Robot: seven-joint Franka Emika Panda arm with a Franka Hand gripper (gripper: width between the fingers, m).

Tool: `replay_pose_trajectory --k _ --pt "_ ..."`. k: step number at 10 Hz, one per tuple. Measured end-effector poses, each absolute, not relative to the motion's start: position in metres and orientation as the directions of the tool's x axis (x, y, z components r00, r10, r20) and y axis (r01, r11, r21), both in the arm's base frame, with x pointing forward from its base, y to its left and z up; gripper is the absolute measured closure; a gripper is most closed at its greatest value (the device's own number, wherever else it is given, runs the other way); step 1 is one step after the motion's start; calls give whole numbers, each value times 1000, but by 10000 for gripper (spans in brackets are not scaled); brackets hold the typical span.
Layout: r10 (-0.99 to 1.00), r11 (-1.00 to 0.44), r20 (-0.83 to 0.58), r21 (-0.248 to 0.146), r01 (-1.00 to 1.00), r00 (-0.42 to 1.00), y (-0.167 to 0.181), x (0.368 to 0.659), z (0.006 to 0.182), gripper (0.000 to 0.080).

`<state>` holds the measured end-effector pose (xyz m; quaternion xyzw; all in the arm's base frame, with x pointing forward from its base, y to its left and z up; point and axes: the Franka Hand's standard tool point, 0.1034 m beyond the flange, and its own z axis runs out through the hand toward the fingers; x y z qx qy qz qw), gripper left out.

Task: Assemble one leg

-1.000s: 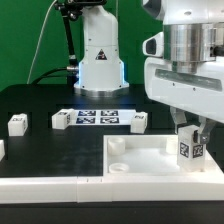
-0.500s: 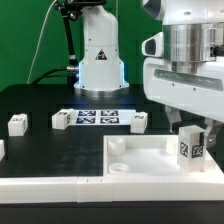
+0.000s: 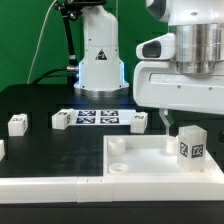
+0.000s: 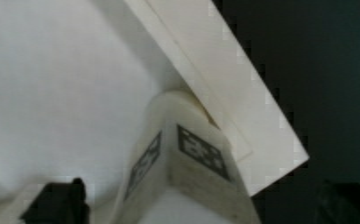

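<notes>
One leg (image 3: 189,143), a small white block with a black-and-white tag, stands upright on the front right corner of the large white tray-like panel (image 3: 140,163). My gripper (image 3: 186,120) hangs just above it, open, with the fingers apart and clear of the block. In the wrist view the same leg (image 4: 186,150) lies between the two dark fingertips (image 4: 56,200), with the gripper (image 4: 195,208) empty. Three more legs lie on the black table: one at the exterior view's far left (image 3: 17,124), one left of the tags (image 3: 62,119), one right of them (image 3: 139,121).
The marker board (image 3: 98,117) lies at the back middle of the table, in front of the robot base (image 3: 98,60). A low white ledge (image 3: 45,186) runs along the front left. Another white piece shows at the left edge (image 3: 2,150).
My gripper has let go of the leg. The leg stays standing on the panel's corner.
</notes>
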<state>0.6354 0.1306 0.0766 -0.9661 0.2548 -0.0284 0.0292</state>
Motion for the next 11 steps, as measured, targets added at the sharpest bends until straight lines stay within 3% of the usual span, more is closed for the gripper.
replay_pose_trajectory --k 3,6,9,11 --pt "-161 -986 62 -55 -157 985 129 636 77 150" --pt "112 -993 75 -25 114 991 124 637 77 150" --pt "279 -960 76 -1 280 957 121 638 77 150" --pt "278 -960 76 -1 279 957 120 638 77 183"
